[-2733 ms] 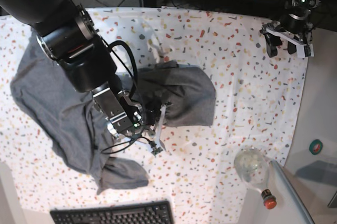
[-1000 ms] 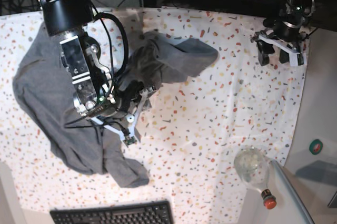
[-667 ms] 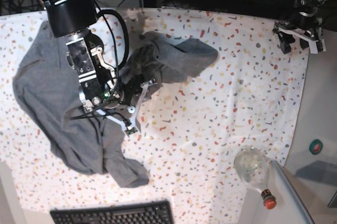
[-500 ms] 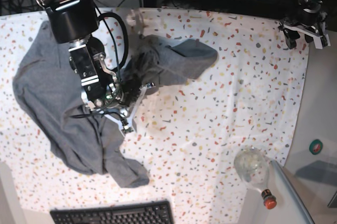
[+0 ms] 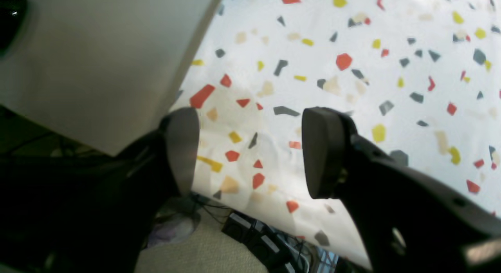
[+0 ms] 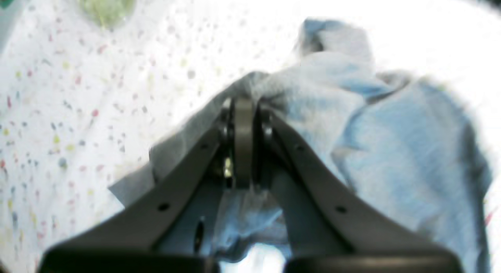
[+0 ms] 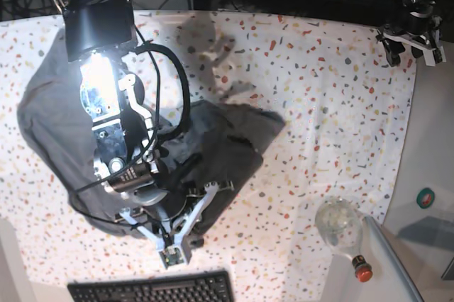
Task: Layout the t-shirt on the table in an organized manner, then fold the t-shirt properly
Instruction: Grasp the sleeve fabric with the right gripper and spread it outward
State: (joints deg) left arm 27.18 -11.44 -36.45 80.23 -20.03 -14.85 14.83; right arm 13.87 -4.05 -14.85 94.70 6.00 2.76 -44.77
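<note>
The grey t-shirt [image 7: 50, 125] lies crumpled across the left half of the speckled table [image 7: 319, 118]. One bunched part of it is pulled up toward the middle. My right gripper [image 7: 170, 254] hangs over the near side of the shirt. In the right wrist view its fingers meet at the tips, and the right gripper [image 6: 243, 108] is shut on a fold of the t-shirt [image 6: 391, 147], which drapes from the pinch. My left gripper [image 7: 404, 50] is at the far right corner of the table. The left wrist view shows the left gripper [image 5: 250, 151] open, with only table cloth [image 5: 391, 49] between its pads.
A clear bottle [image 7: 340, 225] with a red cap lies at the near right. It shows as a greenish blur in the right wrist view. A black keyboard [image 7: 152, 288] sits at the near edge. A grey box edge [image 7: 394, 259] stands at the right, and cables run behind the table.
My right gripper closed on the shirt and rose, lifting the bunched part with it. My left gripper moved further into the far right corner.
</note>
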